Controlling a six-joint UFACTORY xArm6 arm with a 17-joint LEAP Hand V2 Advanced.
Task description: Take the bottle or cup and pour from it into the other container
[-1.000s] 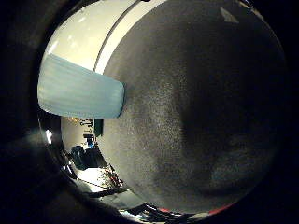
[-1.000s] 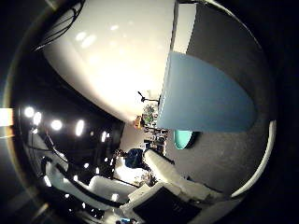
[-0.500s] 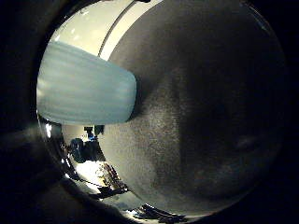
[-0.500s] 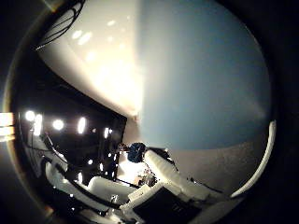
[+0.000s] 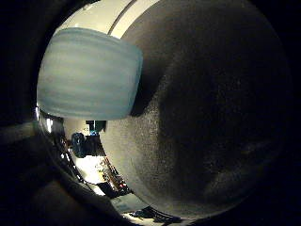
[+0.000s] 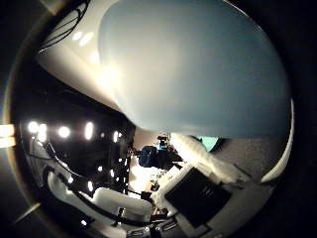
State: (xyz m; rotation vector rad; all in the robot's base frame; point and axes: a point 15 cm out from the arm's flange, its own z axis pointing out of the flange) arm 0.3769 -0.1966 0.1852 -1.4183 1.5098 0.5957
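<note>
A pale blue ribbed cup (image 6: 198, 69) stands on the grey table and fills much of the right thumb side palm view, so it is close to my palm. The right little finger side palm view shows its ribbed wall (image 5: 89, 75) against the grey table top (image 5: 207, 104). My right hand (image 6: 193, 188) shows as white and black fingers stretched out beside the cup, not curled round it. A small teal thing (image 6: 210, 144) peeks out just past the cup's edge; what it is cannot be told.
A white wall or panel (image 6: 89, 59) rises behind the cup. A dark room with bright ceiling lights (image 6: 59, 129) lies past the table's edge.
The cup has grown much larger in each view, as my palm has come closer to it. A black-and-white finger part now reaches further into the thumb side view.
</note>
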